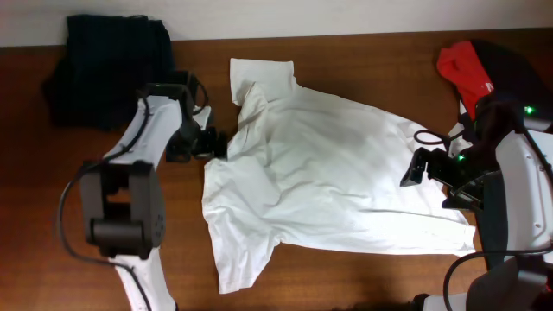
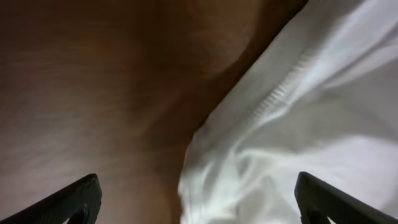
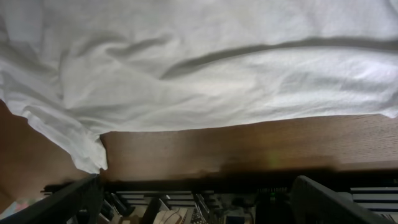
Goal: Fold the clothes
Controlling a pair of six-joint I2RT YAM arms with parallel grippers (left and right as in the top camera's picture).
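A white T-shirt (image 1: 328, 173) lies crumpled and face down across the middle of the wooden table, with one sleeve at the back left and a loose flap at the front left. My left gripper (image 1: 218, 143) is at the shirt's left edge, open. In the left wrist view the jaws (image 2: 198, 208) are wide apart, with the shirt's edge (image 2: 298, 124) between them. My right gripper (image 1: 408, 177) hovers over the shirt's right side, open and empty. In the right wrist view the jaws (image 3: 196, 202) frame the shirt's hem (image 3: 205, 81) and the table edge.
A dark navy or black pile of clothes (image 1: 108, 69) lies at the back left corner. A red garment (image 1: 462, 69) and a black one (image 1: 510, 65) lie at the back right, next to my right arm. Bare wood (image 1: 363, 276) shows along the front.
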